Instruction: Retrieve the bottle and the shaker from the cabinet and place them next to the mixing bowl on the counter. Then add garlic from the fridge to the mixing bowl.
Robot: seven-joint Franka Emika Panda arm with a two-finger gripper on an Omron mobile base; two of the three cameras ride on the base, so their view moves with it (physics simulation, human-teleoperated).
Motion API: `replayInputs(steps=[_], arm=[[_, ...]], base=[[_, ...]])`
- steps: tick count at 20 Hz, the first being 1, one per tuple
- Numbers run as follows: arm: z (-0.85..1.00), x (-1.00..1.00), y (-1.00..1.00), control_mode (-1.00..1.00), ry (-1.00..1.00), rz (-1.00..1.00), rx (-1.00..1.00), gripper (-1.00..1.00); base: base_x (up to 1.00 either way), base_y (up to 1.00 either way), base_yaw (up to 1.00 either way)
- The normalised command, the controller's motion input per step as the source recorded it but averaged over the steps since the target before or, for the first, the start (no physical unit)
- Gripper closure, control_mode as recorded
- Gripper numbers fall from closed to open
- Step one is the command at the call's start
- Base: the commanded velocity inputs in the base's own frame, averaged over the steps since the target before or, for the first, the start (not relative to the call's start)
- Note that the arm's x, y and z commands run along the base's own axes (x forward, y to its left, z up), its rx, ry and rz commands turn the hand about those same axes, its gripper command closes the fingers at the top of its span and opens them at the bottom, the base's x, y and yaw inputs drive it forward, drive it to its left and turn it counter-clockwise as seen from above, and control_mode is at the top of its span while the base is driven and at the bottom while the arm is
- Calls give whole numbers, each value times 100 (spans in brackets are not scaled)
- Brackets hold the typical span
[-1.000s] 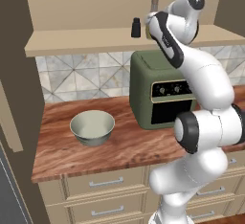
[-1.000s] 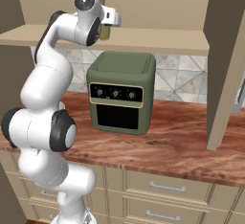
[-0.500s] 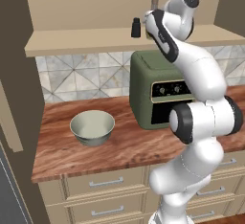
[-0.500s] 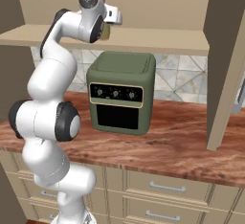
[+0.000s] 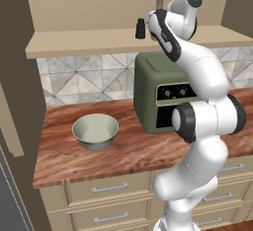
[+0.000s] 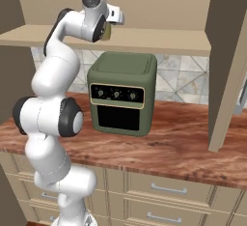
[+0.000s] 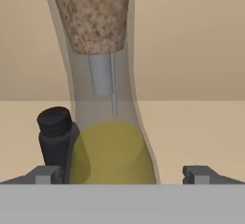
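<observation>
A clear glass bottle with a cork stopper and yellow liquid at its bottom stands on the cabinet shelf. Its top rises behind my hand. A small black shaker stands just left of it, also seen on the shelf. My gripper is open, with one fingertip on each side of the bottle's base, and it is up at shelf height. The grey mixing bowl sits on the wooden counter below. The garlic and fridge are out of view.
A green toaster oven stands on the counter right under the shelf and my arm. A cabinet side panel comes down at the right. Drawers run below the counter edge.
My arm's elbow has swung and the hand has edged slightly closer to the bottle on the shelf. The jaws have stayed open. Bottle, shaker and bowl have not moved.
</observation>
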Motion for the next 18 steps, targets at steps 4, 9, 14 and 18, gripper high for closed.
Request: replayInputs(steps=[4, 9, 14, 18], arm=[[-9, 19, 0, -100, 0, 0, 0, -100], [-4, 21, 0, -100, 0, 0, 0, -100], [0, 3, 0, -100, 0, 0, 0, -100], [0, 0, 0, -100, 0, 0, 0, 100]], base=[[0, 0, 0], [0, 0, 0], [0, 0, 0], [0, 0, 0]])
